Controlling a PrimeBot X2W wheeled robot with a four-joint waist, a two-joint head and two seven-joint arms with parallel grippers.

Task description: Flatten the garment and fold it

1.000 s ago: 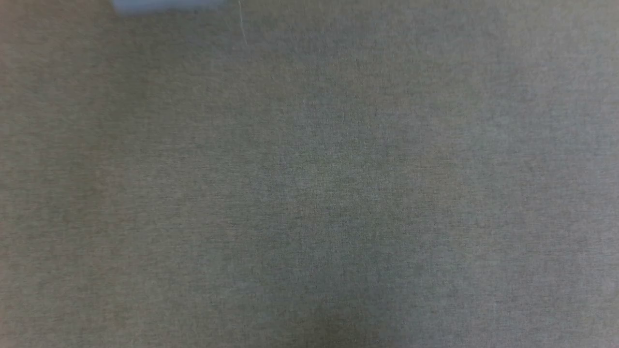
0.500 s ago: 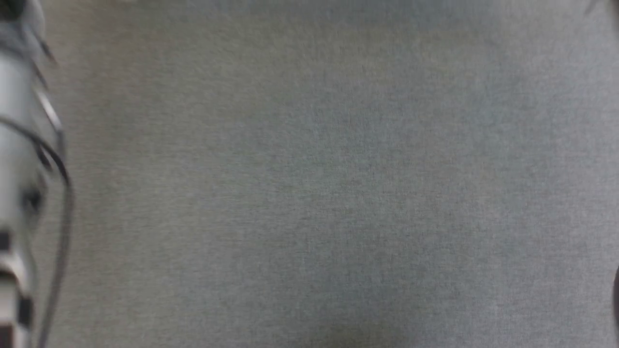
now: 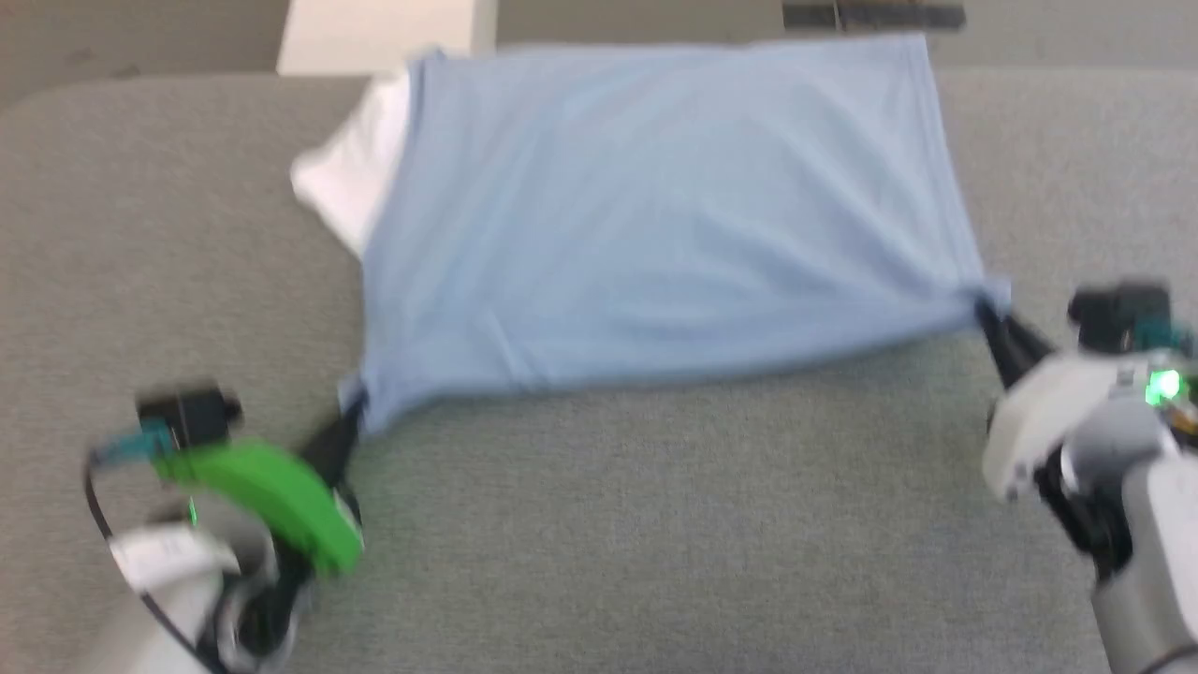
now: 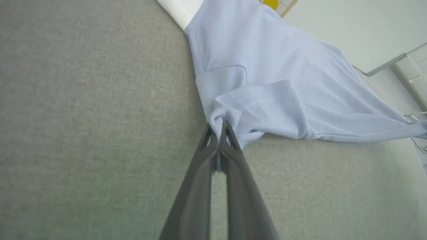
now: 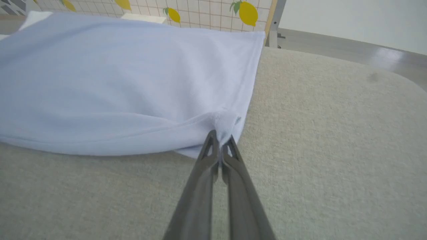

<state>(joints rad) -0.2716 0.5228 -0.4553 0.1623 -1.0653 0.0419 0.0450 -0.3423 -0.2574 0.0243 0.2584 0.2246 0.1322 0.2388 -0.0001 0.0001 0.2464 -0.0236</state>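
Note:
The garment is a light blue T-shirt spread across the far half of a grey fabric surface, with a white fabric part sticking out at its left. My left gripper is shut on the garment's near left corner. Over on the right, my right gripper is shut on the near right corner. The near edge of the garment hangs stretched between the two grips, slightly lifted off the surface.
The grey cushioned surface runs wide in front of the garment. Its rounded far corners drop to the floor. A pale box stands behind it, and a lemon-print grid panel lies beyond the far edge.
The head camera has swung: earlier it showed blurred grey fabric with a bit of light blue cloth at the top edge, then a pale arm at the left edge. Now the garment and both grippers are in view.

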